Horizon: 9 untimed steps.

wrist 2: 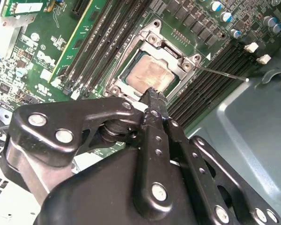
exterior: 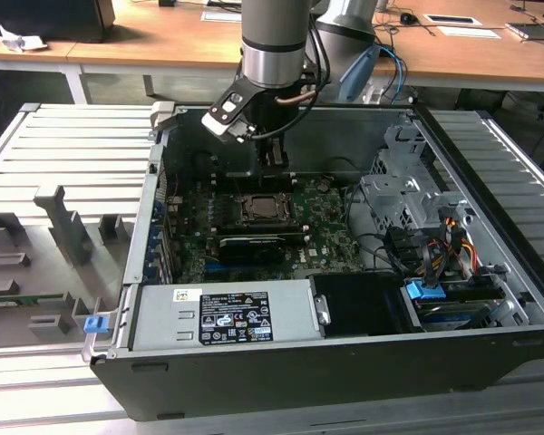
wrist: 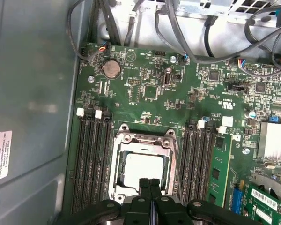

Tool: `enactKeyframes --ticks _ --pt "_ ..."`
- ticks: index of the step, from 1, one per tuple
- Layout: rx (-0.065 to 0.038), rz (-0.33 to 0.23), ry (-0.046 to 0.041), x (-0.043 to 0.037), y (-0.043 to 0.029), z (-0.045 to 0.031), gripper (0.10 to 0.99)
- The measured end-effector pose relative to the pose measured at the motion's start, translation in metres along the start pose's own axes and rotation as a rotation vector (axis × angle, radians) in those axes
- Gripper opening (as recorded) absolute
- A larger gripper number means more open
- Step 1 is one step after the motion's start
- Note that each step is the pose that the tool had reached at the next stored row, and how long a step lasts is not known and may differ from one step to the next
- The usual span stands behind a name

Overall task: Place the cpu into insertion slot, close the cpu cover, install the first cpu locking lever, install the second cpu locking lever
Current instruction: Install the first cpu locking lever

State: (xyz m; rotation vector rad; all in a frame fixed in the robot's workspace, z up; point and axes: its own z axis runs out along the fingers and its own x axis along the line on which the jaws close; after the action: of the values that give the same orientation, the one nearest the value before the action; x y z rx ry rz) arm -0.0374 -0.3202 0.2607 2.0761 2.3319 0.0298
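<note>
So, in the exterior view the arm reaches down into the open computer case (exterior: 254, 381), and the gripper (exterior: 272, 161) hangs over the green motherboard (exterior: 331, 240), just beyond the insertion slot (exterior: 267, 210), which lies near the board's middle.

In the second wrist view the gripper (wrist 2: 152, 93) has its fingers pressed together with nothing between them, the tips over the socket's near edge. The cpu (wrist 2: 149, 75) lies flat in the slot, its dull grey face showing through the square opening of the cpu cover (wrist 2: 174, 60), which lies down around it. A thin metal rod (wrist 2: 222, 73) runs out from one socket corner across the memory slots (wrist 2: 107, 42).

In the first wrist view the joined fingertips (wrist: 145, 185) overlap the edge of the cpu (wrist: 141, 166), framed by the silvery cover (wrist: 145, 139); a coin battery (wrist: 112, 69) sits near the board's far corner
</note>
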Motion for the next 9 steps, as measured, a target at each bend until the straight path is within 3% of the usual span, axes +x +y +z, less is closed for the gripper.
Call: enactKeyframes --ticks 9 --pt "0.000 -0.027 0.0006 0.0000 0.0000 0.0000 0.106"
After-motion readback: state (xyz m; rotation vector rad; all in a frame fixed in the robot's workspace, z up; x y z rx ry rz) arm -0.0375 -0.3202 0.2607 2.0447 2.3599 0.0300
